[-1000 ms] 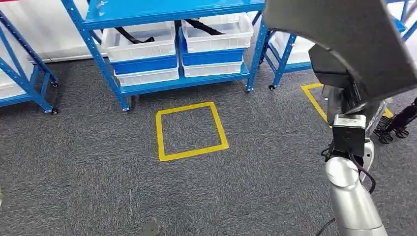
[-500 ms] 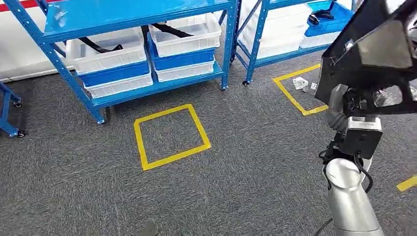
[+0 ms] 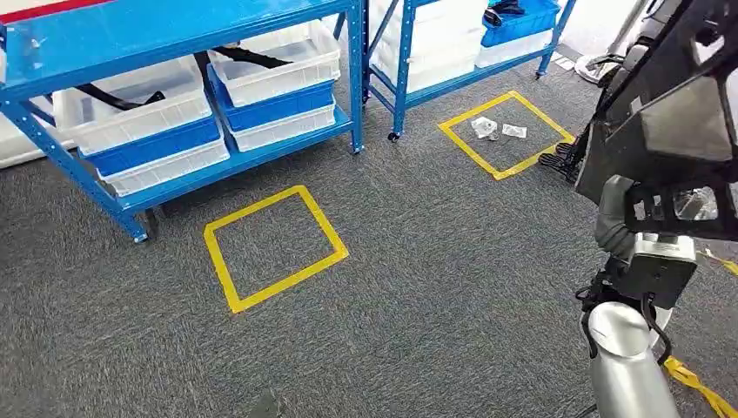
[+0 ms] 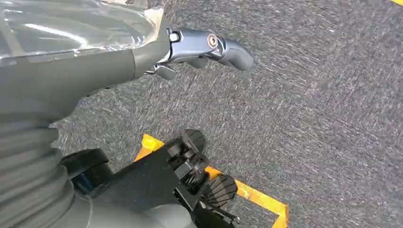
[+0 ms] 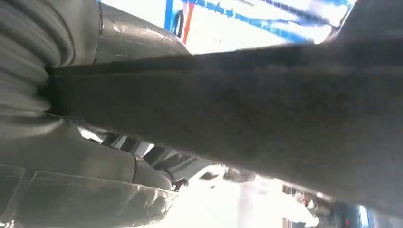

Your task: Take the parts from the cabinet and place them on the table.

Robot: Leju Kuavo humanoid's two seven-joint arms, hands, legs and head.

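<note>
**Dark part held up at the right, racks across the carpet**

The right robot hand is raised at the right of the head view and grasps a large dark part, a flat panel with cut-outs that stands tilted above the wrist. In the right wrist view the part runs across between the thumb and the fingers. The left robot hand hangs over the grey carpet, released, its fingers stretched out with nothing in them; clear film covers its back.

Ahead stands a blue rack whose low shelf carries white and blue bins, some with black pieces in them. A second rack stands just beside it. A yellow taped square lies on the carpet before the first rack. Another square, before the second, has small clear bags inside it
</note>
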